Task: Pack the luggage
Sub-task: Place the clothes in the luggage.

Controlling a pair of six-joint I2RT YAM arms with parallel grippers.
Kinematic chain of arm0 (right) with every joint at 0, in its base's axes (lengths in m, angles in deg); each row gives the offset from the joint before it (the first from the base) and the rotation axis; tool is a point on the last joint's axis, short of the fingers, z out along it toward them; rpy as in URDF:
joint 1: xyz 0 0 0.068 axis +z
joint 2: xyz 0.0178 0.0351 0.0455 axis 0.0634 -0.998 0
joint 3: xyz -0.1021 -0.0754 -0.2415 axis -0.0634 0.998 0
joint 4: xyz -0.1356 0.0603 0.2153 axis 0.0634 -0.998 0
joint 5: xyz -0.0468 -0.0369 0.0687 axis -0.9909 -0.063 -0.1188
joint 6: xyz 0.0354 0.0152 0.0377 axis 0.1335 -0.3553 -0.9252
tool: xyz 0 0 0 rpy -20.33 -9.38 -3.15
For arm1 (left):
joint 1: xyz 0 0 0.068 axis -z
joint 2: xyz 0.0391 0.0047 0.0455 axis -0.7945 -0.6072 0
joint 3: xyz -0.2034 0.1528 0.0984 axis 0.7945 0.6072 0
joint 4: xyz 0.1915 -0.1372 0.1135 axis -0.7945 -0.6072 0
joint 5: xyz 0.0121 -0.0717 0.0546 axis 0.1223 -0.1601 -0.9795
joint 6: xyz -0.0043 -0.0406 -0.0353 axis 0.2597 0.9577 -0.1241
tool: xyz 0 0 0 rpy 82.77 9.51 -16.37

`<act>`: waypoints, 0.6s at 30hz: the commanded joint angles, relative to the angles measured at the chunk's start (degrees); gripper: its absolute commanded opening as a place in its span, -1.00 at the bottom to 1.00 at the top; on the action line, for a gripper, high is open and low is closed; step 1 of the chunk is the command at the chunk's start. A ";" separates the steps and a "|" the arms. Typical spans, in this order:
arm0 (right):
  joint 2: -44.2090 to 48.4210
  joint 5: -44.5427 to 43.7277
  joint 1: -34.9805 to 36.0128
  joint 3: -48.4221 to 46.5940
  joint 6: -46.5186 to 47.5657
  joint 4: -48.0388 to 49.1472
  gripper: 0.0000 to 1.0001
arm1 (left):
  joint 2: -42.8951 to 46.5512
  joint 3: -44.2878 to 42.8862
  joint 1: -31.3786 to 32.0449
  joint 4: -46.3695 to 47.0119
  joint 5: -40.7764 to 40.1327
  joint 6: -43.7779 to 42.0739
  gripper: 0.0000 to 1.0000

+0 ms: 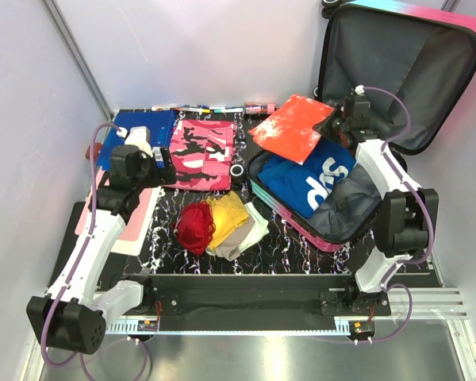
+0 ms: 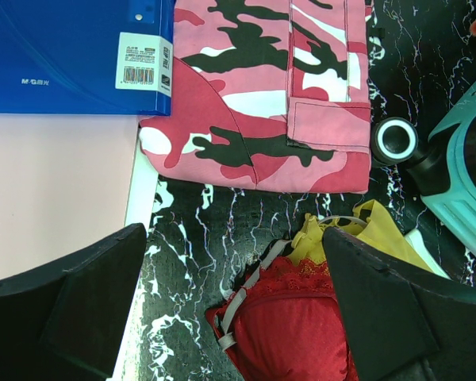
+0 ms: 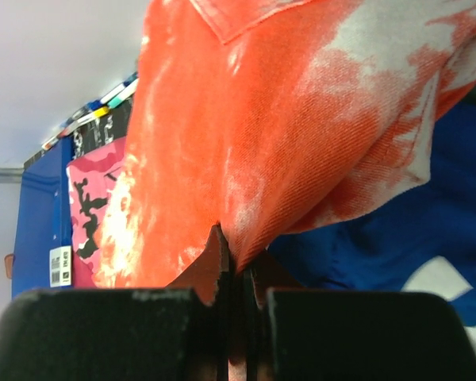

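The luggage [image 1: 357,218] lies open at the right, its lid [image 1: 397,71] upright, with a blue garment [image 1: 313,178] inside. My right gripper [image 1: 335,121] is shut on an orange-and-white garment [image 1: 293,128], holding it above the luggage's far left corner; in the right wrist view the cloth [image 3: 246,127] is pinched between the jaws. My left gripper [image 1: 163,169] is open and empty, hovering left of the pink camouflage garment [image 1: 202,155]. In the left wrist view its fingers [image 2: 63,309] straddle the dark mat beside a red lace garment [image 2: 289,325] and a yellow one [image 2: 365,234].
A pile of red, yellow and beige clothes [image 1: 218,222] lies in the middle. A flat blue folder [image 1: 139,131] and a pink sheet [image 1: 131,218] lie at the left. The luggage's black wheel has a white ring. Markers [image 1: 198,109] line the back edge.
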 commanded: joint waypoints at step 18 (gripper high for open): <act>3.47 1.97 -10.90 9.52 0.18 4.42 -1.00 | 0.78 -0.63 0.23 1.68 1.08 0.34 0.98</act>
